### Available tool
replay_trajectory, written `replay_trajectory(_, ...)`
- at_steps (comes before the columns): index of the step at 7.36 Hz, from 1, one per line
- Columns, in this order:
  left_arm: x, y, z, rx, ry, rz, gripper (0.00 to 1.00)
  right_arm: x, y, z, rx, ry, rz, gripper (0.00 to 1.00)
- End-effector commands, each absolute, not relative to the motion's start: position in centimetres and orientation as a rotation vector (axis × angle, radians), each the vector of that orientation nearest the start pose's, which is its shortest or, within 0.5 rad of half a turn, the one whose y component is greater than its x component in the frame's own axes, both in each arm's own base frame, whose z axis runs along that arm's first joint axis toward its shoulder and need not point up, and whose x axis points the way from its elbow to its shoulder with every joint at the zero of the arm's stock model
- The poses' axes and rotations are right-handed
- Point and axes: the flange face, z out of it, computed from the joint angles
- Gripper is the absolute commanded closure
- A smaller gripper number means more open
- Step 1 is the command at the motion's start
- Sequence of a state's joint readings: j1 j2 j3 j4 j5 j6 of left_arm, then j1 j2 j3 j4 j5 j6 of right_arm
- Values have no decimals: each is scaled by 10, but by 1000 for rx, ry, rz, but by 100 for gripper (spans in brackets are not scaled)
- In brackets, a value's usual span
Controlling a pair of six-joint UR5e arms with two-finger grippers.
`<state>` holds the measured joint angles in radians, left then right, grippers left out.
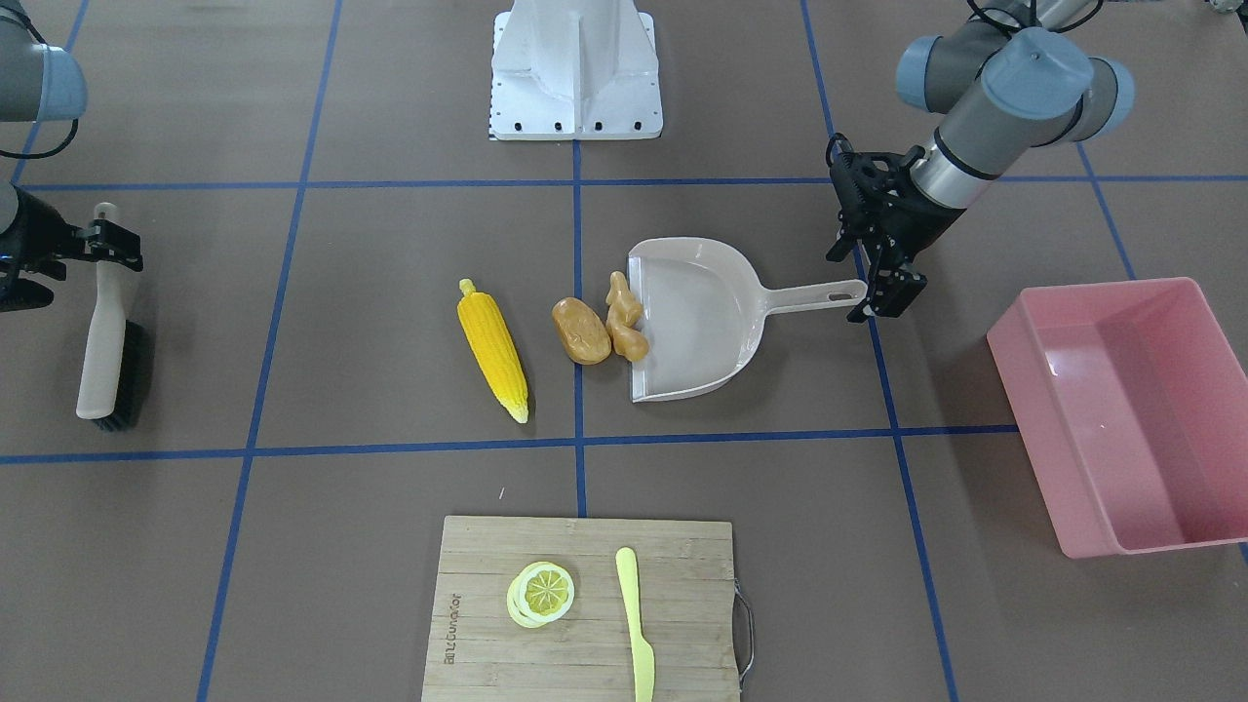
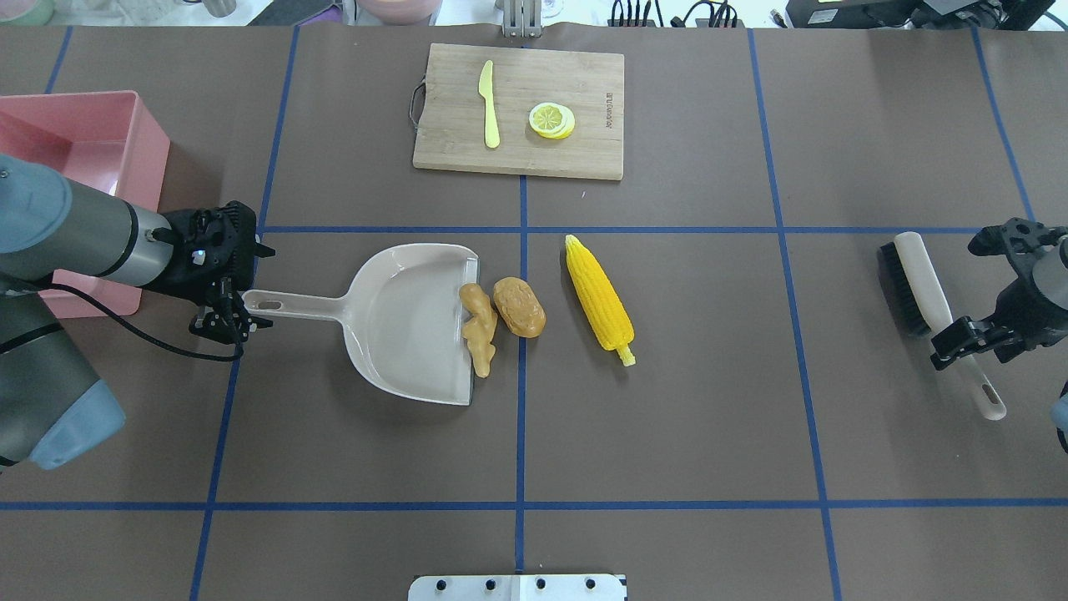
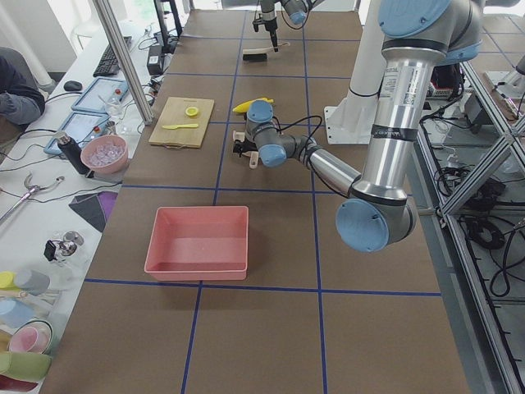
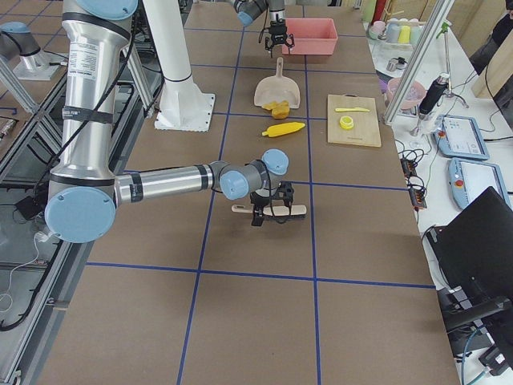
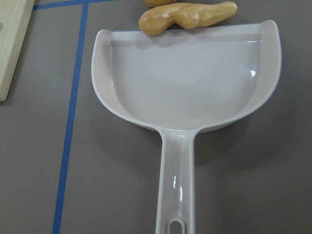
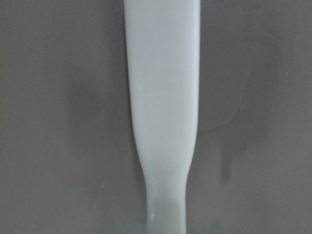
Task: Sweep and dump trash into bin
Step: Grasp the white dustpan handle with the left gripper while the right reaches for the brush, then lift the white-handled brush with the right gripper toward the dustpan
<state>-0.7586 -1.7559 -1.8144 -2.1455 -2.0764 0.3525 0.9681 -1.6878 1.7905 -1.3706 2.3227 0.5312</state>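
Note:
The corn cob, potato and ginger root lie mid-table. The ginger touches the open lip of the beige dustpan, and the potato lies against the ginger. The corn lies apart, further from the pan. My left gripper is open, its fingers above the end of the dustpan handle. The pink bin stands behind my left arm. My right gripper is open above the handle of a brush that lies on the table. The right wrist view shows only that handle.
A wooden cutting board with a yellow plastic knife and lemon slices lies at the far middle of the table. The robot base stands at the near middle edge.

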Motion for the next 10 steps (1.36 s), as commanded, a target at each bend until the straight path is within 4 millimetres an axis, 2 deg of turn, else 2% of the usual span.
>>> replay_trajectory(1, 370, -448, 394, 868, 747, 1293, 2, -214, -414, 589, -172, -777, -192, 8)
replay_trajectory(2, 372, -447, 394, 868, 749, 1294, 2, -218, -413, 592, -176, -767, -197, 43)
replay_trajectory(3, 376, -443, 395, 865, 756, 1303, 2, -218, -413, 593, -180, -768, -196, 90)
replay_trajectory(4, 381, -440, 396, 866, 760, 1313, 3, -217, -412, 588, -182, -773, -187, 100)
replay_trajectory(6, 386, -437, 391, 862, 798, 1340, 7, -207, -417, 582, -211, -807, -166, 100)
replay_trajectory(7, 388, -438, 389, 860, 810, 1345, 6, -197, -425, 571, -216, -819, -138, 100)
replay_trajectory(8, 388, -437, 388, 864, 813, 1346, 6, -188, -427, 544, -208, -831, -121, 100)
replay_trajectory(9, 388, -436, 386, 864, 825, 1351, 6, -189, -448, 502, -194, -844, -106, 100)
replay_trajectory(10, 388, -433, 383, 860, 847, 1360, 6, -202, -480, 443, -176, -851, -106, 100)
